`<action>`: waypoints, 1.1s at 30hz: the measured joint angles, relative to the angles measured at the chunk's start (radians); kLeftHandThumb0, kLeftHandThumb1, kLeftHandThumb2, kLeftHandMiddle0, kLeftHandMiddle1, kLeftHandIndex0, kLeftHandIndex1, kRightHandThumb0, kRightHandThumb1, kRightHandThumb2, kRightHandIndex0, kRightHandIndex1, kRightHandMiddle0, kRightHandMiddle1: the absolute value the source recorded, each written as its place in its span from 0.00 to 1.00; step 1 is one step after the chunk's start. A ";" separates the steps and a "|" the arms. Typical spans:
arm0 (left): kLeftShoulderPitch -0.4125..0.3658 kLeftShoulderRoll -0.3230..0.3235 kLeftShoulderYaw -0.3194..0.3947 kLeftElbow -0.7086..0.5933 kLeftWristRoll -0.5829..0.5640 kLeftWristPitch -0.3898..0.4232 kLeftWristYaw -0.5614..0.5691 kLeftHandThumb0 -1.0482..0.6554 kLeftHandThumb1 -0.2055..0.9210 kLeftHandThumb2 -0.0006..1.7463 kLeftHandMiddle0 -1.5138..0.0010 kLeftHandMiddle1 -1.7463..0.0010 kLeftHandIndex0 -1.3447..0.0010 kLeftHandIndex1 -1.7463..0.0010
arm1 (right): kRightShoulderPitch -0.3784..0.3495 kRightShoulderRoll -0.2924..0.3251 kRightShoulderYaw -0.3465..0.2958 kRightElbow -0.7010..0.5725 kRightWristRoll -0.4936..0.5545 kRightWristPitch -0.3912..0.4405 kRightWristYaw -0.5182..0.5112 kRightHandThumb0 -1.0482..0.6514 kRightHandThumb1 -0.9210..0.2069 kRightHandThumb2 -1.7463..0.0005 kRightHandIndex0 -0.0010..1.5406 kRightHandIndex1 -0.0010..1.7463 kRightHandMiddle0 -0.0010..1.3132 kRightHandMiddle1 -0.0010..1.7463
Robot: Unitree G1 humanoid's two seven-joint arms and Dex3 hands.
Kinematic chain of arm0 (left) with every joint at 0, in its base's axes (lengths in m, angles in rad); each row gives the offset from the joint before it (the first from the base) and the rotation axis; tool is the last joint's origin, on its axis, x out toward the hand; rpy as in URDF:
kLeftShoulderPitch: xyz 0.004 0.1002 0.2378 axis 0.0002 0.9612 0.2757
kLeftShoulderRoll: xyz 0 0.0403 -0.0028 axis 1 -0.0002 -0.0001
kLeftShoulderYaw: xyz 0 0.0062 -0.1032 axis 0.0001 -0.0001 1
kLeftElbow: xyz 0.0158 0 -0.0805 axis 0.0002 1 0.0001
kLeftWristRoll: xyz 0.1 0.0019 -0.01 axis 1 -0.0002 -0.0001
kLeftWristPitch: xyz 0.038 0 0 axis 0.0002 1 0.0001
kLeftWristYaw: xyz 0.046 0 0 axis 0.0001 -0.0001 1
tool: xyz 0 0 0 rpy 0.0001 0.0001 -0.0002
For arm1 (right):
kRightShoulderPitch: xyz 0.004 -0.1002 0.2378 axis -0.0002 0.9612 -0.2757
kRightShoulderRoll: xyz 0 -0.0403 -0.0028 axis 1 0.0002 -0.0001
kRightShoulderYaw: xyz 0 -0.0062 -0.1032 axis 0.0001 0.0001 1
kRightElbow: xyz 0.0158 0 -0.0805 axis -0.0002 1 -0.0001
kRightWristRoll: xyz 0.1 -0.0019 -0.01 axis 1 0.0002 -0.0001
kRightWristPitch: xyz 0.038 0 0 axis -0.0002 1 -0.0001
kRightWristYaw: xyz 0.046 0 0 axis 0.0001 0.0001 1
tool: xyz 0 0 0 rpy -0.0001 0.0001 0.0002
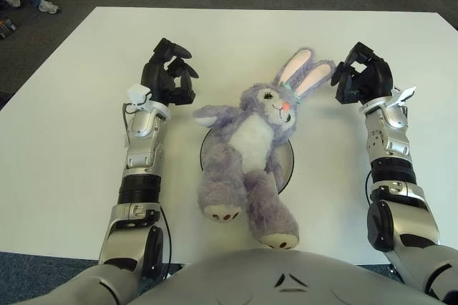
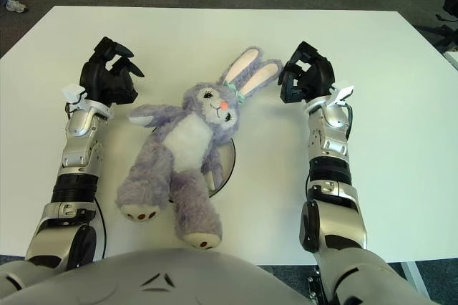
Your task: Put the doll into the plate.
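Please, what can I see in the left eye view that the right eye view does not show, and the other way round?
Only the left eye view shows a dark object on the floor at the left edge. Only the right eye view shows dark equipment at the upper right, beyond the table. Both show the purple rabbit doll lying over the plate, with the left hand and right hand on either side, holding nothing.
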 measured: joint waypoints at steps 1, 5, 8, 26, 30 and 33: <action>0.002 -0.002 0.000 -0.002 0.000 0.003 0.002 0.61 0.40 0.81 0.63 0.00 0.60 0.00 | 0.002 0.002 -0.001 -0.007 0.004 0.009 -0.001 0.61 0.83 0.04 0.57 0.97 0.47 1.00; 0.009 -0.009 0.000 -0.012 -0.001 0.024 0.004 0.61 0.39 0.81 0.63 0.00 0.60 0.00 | 0.014 0.008 -0.002 -0.032 0.017 0.035 -0.007 0.61 0.81 0.04 0.56 0.99 0.46 1.00; 0.016 -0.013 0.000 -0.019 -0.002 0.040 0.005 0.61 0.40 0.81 0.63 0.00 0.60 0.00 | 0.024 0.014 -0.002 -0.047 0.021 0.048 -0.011 0.61 0.81 0.04 0.56 1.00 0.46 1.00; 0.038 -0.020 -0.017 -0.038 0.004 0.069 0.006 0.61 0.40 0.81 0.63 0.00 0.60 0.00 | 0.055 0.064 -0.004 -0.042 0.021 0.006 -0.072 0.61 0.90 0.00 0.59 1.00 0.56 0.95; 0.038 -0.017 -0.023 -0.029 0.013 0.076 0.006 0.61 0.39 0.82 0.63 0.00 0.59 0.00 | 0.055 0.076 0.001 -0.018 0.000 -0.009 -0.107 0.61 0.90 0.00 0.59 1.00 0.57 0.94; 0.038 -0.015 -0.025 -0.021 0.019 0.082 0.006 0.61 0.38 0.82 0.62 0.00 0.59 0.00 | 0.055 0.080 0.004 -0.008 -0.008 -0.010 -0.125 0.61 0.90 0.00 0.59 1.00 0.57 0.94</action>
